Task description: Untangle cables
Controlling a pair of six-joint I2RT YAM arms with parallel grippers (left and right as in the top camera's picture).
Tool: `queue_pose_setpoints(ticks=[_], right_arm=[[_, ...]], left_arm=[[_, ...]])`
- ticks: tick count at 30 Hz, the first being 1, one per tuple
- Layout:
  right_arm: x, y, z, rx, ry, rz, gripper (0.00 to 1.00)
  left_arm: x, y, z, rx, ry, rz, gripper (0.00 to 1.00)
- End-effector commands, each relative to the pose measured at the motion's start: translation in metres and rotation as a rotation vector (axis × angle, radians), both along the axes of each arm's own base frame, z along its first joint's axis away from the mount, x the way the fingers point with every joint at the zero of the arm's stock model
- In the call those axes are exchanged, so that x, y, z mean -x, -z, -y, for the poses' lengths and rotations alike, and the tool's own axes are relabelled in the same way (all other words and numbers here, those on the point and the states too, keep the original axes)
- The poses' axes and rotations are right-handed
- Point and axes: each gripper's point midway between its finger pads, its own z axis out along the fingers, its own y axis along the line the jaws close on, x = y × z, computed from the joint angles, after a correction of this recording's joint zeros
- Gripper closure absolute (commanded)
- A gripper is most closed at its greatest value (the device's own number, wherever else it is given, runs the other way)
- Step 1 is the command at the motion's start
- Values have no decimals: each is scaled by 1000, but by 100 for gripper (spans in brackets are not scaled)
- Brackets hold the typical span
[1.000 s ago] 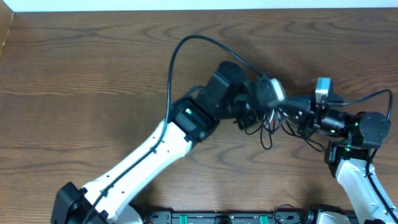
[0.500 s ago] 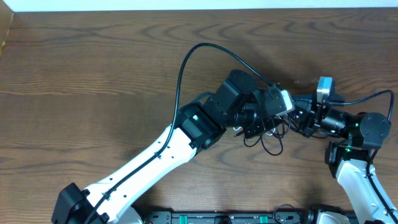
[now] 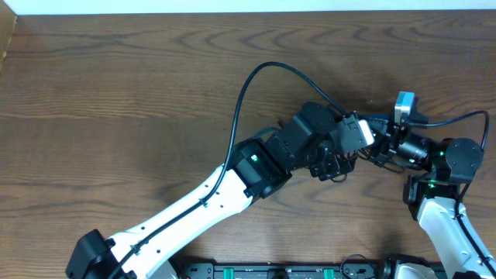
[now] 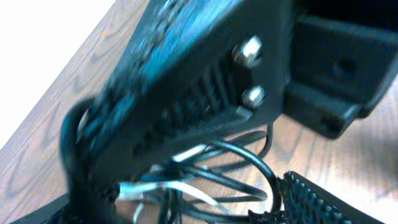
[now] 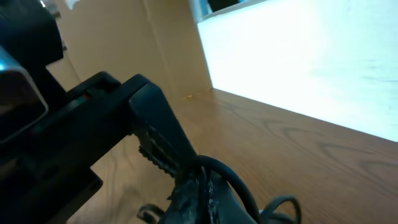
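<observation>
The cables are a small tangle of thin black loops [image 3: 338, 172] held above the wood table, mostly hidden under the two grippers. In the left wrist view, black loops [image 4: 252, 168] and a white cable [image 4: 186, 188] lie between my left gripper's [image 4: 193, 202] spread fingers. In the overhead view my left gripper [image 3: 332, 161] sits over the tangle. My right gripper [image 3: 370, 149] meets it from the right. In the right wrist view its fingers [image 5: 198, 186] are closed on a black cable [image 5: 239, 180] that arches over them.
The right gripper's black body [image 4: 205, 74] fills most of the left wrist view, very close. A thick black arm cord [image 3: 256, 85] arches over the table behind the left arm. The table's far edge meets a white wall [image 5: 298, 50].
My left arm has moved to the right, bringing its gripper up against the right gripper. The loose loops now look bunched tighter under the grippers. The right gripper has stayed nearly in place.
</observation>
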Motion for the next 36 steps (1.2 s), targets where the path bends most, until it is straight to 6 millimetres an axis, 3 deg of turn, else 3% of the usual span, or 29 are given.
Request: queue_pose_setpoints(ticks=[1,9,21,34,36], right_arm=[[-9,-7,5,-2,55,37,99],[-10,-6,7,0,59,32,99],[-9,-5,7,1,52,25,99],[-6,-4,5,7,30,25,99],[-6,-4,5,7,31,25,99]], left_arm=[[-18,-7,-14,-6,-64,37,11],[-41,-15,-34,8,-130,48,9],[-55,-57,-61,97,-189,118,9],[1,-61,-36,229,164,-81,9],[3,-55,-34,221,171,-104,14]])
